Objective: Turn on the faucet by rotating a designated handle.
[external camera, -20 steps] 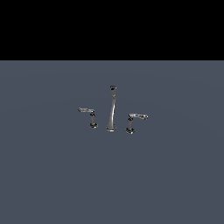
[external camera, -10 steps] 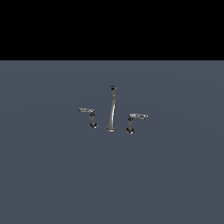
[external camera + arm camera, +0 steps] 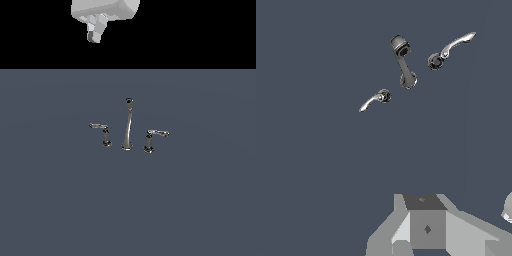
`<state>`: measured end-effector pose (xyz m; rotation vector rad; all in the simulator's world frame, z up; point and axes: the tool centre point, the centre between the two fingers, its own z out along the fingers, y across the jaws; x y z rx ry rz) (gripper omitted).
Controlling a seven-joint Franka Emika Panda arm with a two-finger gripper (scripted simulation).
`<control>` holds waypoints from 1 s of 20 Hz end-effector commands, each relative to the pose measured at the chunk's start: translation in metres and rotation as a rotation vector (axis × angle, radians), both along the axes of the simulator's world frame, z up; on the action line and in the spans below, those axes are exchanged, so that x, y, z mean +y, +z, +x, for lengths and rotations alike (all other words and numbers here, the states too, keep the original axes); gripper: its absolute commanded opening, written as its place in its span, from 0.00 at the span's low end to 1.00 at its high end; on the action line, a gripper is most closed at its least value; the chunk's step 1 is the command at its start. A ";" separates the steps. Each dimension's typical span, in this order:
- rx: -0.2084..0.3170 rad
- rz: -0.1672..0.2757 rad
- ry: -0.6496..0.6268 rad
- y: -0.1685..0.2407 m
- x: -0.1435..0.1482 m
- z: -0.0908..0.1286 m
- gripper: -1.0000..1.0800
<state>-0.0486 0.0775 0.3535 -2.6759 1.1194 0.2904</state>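
The robot's arm has come into the exterior view at its upper edge, where half a second ago there was only black background and the faucet alone on the grey surface. That arrival is the one change; the faucet set itself sits exactly as it did, so the task has not yet been touched. The claw hangs high, well apart from the fixture and far above it, with the spout and both levers lying below and ahead of it. Only a pale housing and a short stub of finger show in the exterior view, and the wrist view shows just grey body parts at its edge, so I cannot tell whether the fingers are apart or together. The handle to be turned is the chrome lever whose arm reaches toward the exterior view's left from its dark-based post; it stands beside the spout, with its twin handle mirrored on the other side. The step in hand looks like the approach: a long descent remains before any contact.
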 end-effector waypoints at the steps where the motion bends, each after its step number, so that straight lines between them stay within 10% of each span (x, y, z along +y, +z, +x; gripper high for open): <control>1: 0.026 -0.006 -0.078 -0.018 0.005 0.015 0.00; 20: 0.133 -0.163 -0.651 -0.170 0.032 0.098 0.00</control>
